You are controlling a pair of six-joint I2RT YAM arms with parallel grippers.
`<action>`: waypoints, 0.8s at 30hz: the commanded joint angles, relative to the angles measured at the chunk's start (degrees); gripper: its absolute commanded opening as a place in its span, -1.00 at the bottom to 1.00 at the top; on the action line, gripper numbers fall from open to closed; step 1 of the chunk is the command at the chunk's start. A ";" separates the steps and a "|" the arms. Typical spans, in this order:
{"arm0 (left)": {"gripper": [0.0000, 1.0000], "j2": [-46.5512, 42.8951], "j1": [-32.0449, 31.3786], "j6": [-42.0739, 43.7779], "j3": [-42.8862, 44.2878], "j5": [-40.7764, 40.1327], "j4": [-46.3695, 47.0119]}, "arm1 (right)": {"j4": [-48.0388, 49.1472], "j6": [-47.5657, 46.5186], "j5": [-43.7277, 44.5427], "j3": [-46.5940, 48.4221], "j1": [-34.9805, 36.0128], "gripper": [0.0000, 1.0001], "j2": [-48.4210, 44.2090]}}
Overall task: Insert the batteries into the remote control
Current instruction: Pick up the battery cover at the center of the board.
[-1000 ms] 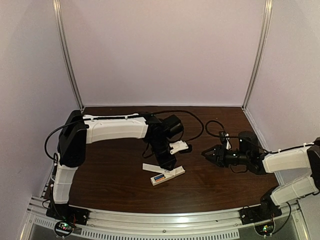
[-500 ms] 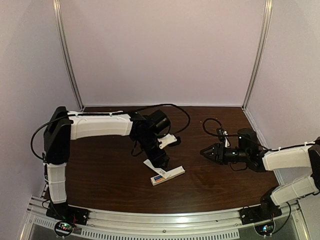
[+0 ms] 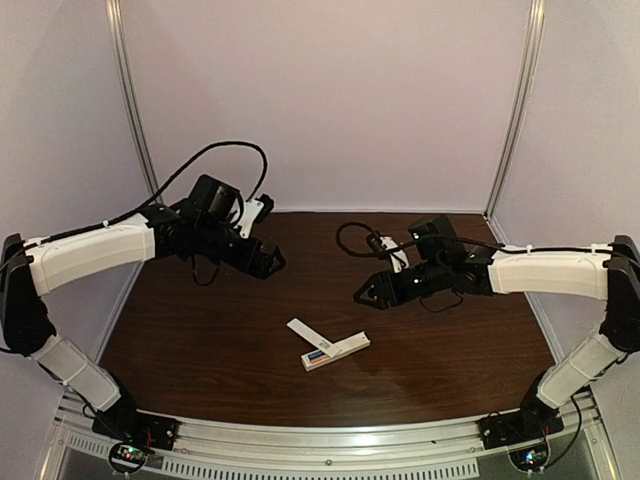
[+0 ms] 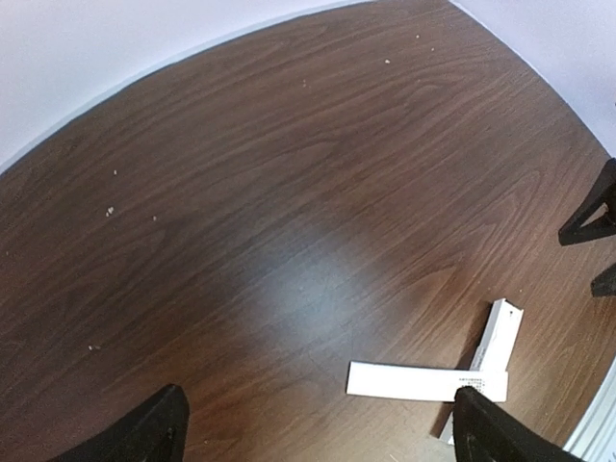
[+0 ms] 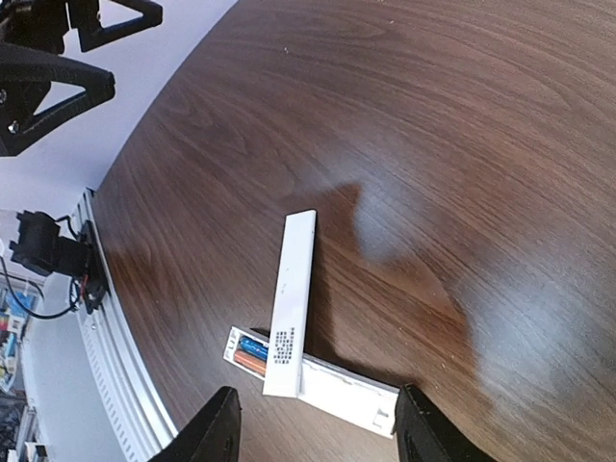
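Since left gripper (image 3: pixel 272 263) withdrew (open), batteries (image 5: pixel 252 356) seated

You've got a dark wood-grain table (image 3: pixel 200 350) boxed in by pale walls (image 3: pixel 330 100), with a metal rail (image 3: pixel 330 442) along its near edge. A thin white cover strip (image 5: pixel 291 298) lies slantwise near the middle. Small pale specks (image 4: pixel 109 210) dot the wood.

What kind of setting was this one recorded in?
Probably a lab robot cell rather than a home: a wood-grain table boxed in by plain pale walls on aluminium corner posts, with a metal rail along the near edge carrying two arm bases.
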 commanded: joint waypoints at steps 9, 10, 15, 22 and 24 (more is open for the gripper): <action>0.95 -2.36 2.21 -6.21 -5.91 -5.63 3.50 | -23.84 -7.63 13.75 25.76 16.13 0.18 22.01; 0.95 -2.46 2.20 -6.58 -6.15 -5.72 3.44 | -25.55 -8.35 14.96 27.90 16.97 0.19 24.04; 0.95 -3.98 2.46 -7.08 -8.06 -4.72 4.65 | -31.37 -10.05 19.04 35.80 19.40 0.23 31.10; 0.95 -6.39 2.55 -7.89 -11.13 -4.38 5.73 | -34.00 -10.96 21.26 41.59 19.41 0.22 36.18; 0.95 -7.44 2.55 -8.33 -11.81 -4.84 5.98 | -34.86 -11.50 21.38 43.07 19.41 0.19 37.75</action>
